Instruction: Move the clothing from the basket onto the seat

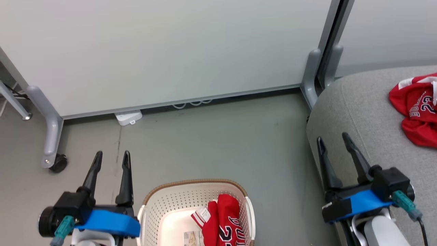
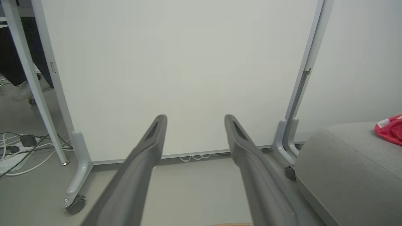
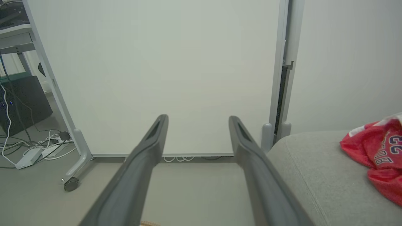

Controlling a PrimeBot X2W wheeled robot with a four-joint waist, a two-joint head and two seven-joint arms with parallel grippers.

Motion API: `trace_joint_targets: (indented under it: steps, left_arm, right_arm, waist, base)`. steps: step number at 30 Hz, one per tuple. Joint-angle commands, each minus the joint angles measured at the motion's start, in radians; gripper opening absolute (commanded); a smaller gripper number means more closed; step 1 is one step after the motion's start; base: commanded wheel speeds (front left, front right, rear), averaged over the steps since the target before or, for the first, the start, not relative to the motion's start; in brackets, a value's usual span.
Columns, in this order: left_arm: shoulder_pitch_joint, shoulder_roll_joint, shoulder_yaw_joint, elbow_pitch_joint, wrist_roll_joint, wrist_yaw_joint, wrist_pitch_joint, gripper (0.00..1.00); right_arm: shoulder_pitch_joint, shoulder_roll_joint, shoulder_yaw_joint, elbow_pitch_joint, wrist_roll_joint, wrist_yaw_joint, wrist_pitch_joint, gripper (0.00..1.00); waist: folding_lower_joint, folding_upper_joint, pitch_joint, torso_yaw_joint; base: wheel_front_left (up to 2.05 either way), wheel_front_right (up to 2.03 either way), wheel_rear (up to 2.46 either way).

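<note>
One red jersey (image 1: 414, 112) lies on the seat (image 1: 355, 102) at three o'clock; another garment (image 1: 223, 218) sits in the basket (image 1: 170, 201) at six, not yet moved. My left end effector (image 1: 113, 153) and right end effector (image 1: 332, 136) stand apart, empty.

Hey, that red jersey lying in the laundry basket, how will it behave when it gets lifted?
Probably floppy: the jersey lies crumpled in folds in the basket, so it should sag and dangle from a pinch. Likely light for its size, being thin cloth. It looks loose, not tucked under anything, so it should come out freely.
</note>
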Motion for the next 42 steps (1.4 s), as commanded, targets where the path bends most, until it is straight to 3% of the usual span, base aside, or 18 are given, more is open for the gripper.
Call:
trace_joint_targets:
  steps: [1, 13, 30, 42]
  left_arm:
    - [0.039, -0.014, 0.025, -0.008, 0.023, -0.020, -0.003, 1.00]
    - [0.118, -0.073, 0.085, -0.009, 0.090, -0.094, -0.003, 1.00]
    - [0.146, -0.098, 0.122, 0.006, 0.127, -0.128, -0.003, 1.00]
    - [-0.018, -0.099, 0.064, 0.137, 0.140, -0.145, -0.003, 1.00]
  right_arm:
    - [0.045, 0.013, -0.008, -0.002, 0.005, -0.001, 0.000, 1.00]
    - [0.150, 0.039, -0.050, -0.025, 0.001, -0.001, 0.000, 1.00]
    - [0.205, 0.059, -0.075, -0.025, -0.008, -0.001, 0.000, 1.00]
    - [0.139, 0.048, -0.071, -0.038, -0.010, -0.001, 0.000, 1.00]
  waist:
    - [0.0002, 0.0000, -0.033, 0.013]
    - [0.0002, 0.0000, -0.072, 0.010]
    - [0.0002, 0.0000, -0.089, 0.007]
    - [0.0002, 0.0000, -0.027, -0.025]
  base:
    - [0.00, 0.00, 0.00]
    - [0.00, 0.00, 0.00]
    - [0.00, 0.00, 0.00]
    - [0.00, 0.00, 0.00]
